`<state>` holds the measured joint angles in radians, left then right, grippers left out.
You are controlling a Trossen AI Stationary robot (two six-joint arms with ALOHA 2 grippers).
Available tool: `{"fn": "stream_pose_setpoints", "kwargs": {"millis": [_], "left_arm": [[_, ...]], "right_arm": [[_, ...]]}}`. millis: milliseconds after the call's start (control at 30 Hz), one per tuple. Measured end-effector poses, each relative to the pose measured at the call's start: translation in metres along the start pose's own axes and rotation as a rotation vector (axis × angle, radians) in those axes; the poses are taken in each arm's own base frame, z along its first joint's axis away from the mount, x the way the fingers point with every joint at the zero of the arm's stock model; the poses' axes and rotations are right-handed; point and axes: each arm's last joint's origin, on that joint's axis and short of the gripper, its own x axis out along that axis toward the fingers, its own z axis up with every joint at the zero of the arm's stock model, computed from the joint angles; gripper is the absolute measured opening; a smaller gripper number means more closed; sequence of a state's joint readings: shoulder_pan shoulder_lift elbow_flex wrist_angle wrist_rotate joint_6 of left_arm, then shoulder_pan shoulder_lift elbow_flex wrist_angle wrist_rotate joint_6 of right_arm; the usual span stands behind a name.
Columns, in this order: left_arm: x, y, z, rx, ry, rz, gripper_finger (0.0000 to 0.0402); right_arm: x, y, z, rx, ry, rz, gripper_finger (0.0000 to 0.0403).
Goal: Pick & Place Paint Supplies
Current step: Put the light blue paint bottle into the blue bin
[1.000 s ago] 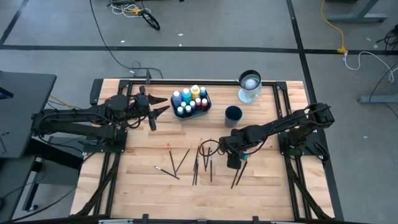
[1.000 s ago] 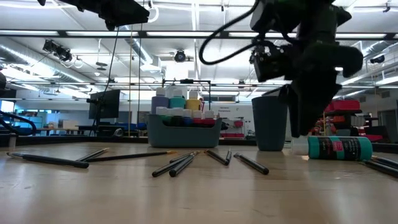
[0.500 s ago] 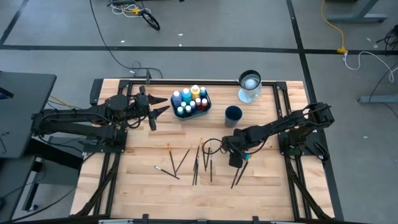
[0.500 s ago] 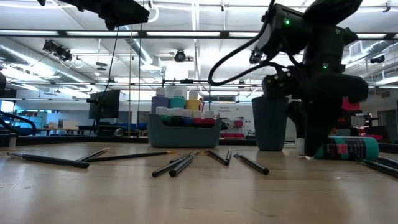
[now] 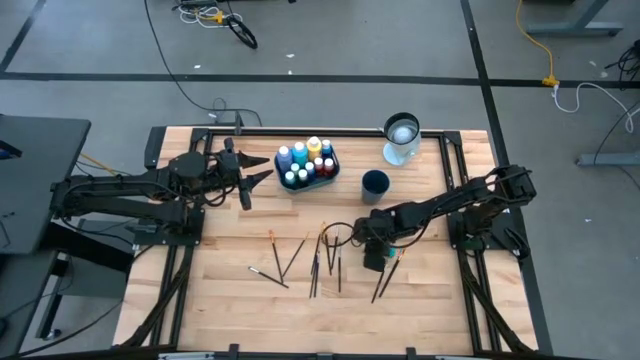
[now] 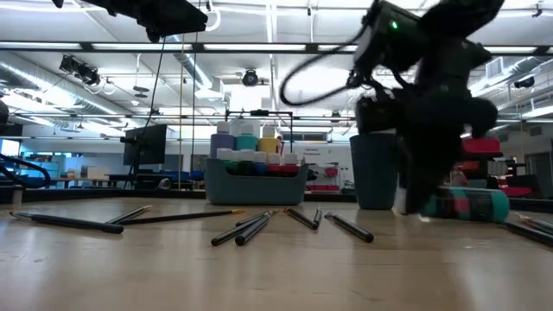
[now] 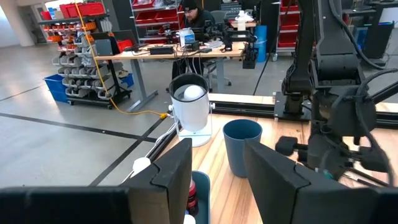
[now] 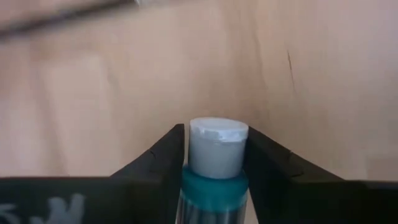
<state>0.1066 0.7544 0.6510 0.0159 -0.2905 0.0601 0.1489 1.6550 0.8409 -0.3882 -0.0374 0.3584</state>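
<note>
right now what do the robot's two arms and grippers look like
Both arms are matte black jointed links. The left gripper has two flat, angular black fingers. The right gripper has matching dark fingers, a looping black cable beside its wrist and a small green light above.

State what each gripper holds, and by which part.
Right gripper closes around the teal paint bottle at its white cap. Left gripper holds nothing.

Bright, even indoor lighting from ceiling strip lights (image 6: pixel 259 47). Soft, faint shadows on the wooden table (image 5: pixel 230 250). Motion blur on the right arm (image 6: pixel 423 112); blurred tabletop close to the right wrist camera.
</note>
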Motion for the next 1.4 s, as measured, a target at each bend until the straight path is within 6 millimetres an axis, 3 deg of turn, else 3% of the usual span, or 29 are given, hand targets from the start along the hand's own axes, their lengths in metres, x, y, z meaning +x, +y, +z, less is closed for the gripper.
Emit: {"fn": "stream_pose_setpoints", "kwargs": {"millis": [167,300,400,533,600,733,1067,1400], "left_arm": [[0.0,0.0,0.0,-0.001,-0.003,0.0,0.0153],[0.0,0.0,0.0,-0.001,-0.003,0.0,0.0153],[0.0,0.0,0.0,-0.001,-0.003,0.0,0.0153],[0.0,0.0,0.0,-0.001,-0.003,0.0,0.0153],[0.0,0.0,0.0,-0.001,-0.002,0.0,0.0153],[0.0,0.0,0.0,0.0,-0.001,0.0,0.0153],[0.0,0.0,0.0,0.042,0.0,0.0,0.0153],[0.0,0.0,0.0,0.043,0.003,0.0,0.0153]], "right_arm": [[-0.02,0.015,0.038,-0.09,-0.193,0.061,0.0134],[-0.034,0.023,0.066,-0.191,-0.473,0.023,0.0121],[-0.046,0.025,0.083,-0.241,-0.714,-0.119,0.0123],[-0.062,0.021,0.102,-0.194,-0.987,-0.405,0.0124],[-0.066,0.016,0.111,-0.166,-1.097,-0.467,0.0123],[-0.054,-0.003,0.124,-0.117,-1.19,-0.486,0.0122],[0.012,-0.068,0.129,0.027,-1.073,-0.592,0.0122],[0.029,-0.099,0.127,0.085,-1.046,-0.636,0.0123]]}}
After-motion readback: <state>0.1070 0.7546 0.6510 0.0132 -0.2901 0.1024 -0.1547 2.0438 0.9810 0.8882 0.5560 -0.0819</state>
